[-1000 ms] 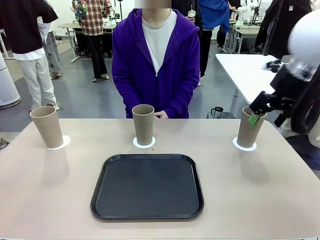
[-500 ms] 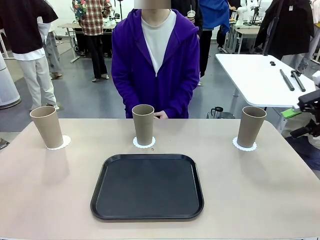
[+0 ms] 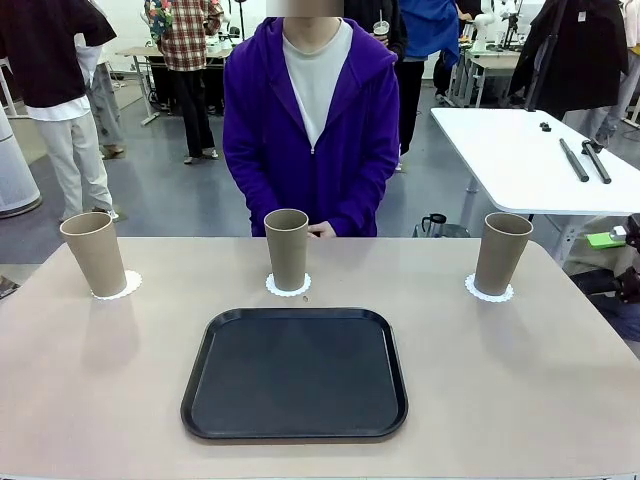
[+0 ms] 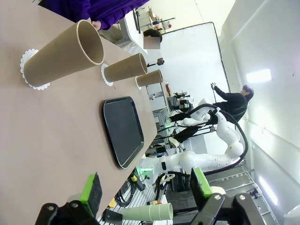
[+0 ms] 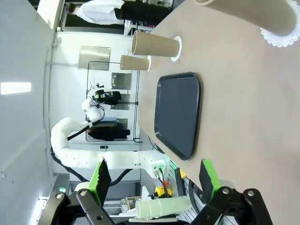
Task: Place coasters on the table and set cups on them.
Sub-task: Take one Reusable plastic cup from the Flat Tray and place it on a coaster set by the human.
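Cups: three tall tapered greyish-tan tumblers (image 3: 288, 250) (image 3: 93, 253) (image 3: 501, 252) seen upright, each on a scalloped white coaster (image 3: 288, 286) along the counter's (image 3: 520, 380) far edge. Left pincer (image 4: 145, 188) and right pincer (image 5: 152, 177) noted spread, nothing held.

cups: three, at (image 3: 93, 253), (image 3: 287, 249), (image 3: 501, 252)
coasters: three, at (image 3: 132, 284), (image 3: 272, 286), (image 3: 473, 291), one under each cup
black tray (image 3: 294, 373): one
beige table (image 3: 520, 380): one
person in purple hoodie (image 3: 311, 120): one
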You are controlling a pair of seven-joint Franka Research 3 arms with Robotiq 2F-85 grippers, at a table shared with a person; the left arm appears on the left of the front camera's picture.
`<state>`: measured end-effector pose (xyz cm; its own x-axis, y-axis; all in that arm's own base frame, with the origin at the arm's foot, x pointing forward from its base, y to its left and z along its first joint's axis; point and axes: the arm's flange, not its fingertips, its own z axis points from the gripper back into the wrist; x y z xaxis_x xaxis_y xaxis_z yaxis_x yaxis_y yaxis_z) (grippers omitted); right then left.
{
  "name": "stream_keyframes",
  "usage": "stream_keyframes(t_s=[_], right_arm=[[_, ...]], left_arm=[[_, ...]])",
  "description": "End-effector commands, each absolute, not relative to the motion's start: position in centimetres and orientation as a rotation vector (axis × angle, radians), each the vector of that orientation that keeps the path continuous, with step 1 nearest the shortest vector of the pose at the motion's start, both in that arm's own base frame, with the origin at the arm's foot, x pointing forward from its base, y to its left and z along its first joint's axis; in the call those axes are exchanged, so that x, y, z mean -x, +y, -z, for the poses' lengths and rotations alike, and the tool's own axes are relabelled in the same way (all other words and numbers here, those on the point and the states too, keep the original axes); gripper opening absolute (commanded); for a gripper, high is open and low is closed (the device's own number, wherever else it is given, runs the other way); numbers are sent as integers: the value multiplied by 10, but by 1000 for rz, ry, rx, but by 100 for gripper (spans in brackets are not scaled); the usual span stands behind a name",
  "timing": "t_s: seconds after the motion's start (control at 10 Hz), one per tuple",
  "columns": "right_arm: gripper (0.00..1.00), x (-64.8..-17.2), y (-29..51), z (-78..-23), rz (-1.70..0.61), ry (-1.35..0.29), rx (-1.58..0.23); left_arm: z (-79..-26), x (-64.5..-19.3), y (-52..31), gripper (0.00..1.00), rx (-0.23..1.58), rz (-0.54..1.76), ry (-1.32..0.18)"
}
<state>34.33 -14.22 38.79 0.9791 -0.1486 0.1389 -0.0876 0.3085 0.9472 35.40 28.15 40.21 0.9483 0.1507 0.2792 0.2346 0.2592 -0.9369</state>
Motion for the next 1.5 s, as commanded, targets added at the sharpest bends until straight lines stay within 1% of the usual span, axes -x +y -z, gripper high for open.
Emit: stream_keyframes(t_s=[0.0,0.3,0.5,0.6,0.7,1.4], right_arm=[[100,-338,-140,-373,26,-226,-1289],[100,-334,-147,-365,41,-278,-1271],[100,-331,-148,-370,26,-297,-1254],[100,-331,-147,-373,12,-297,-1245],[100,-332,-152,-369,36,-252,-1254],[100,-332,-152,-369,36,-252,-1254]], left_arm=[[-404,-351,282,100,1315,69,-349],[-404,-351,282,100,1315,69,-349],[-404,-351,282,100,1315,69,-349],[-404,-351,282,100,1315,69,-349],[-404,-351,282,100,1315,69,-349],[-404,-351,282,100,1315,69,-349]])
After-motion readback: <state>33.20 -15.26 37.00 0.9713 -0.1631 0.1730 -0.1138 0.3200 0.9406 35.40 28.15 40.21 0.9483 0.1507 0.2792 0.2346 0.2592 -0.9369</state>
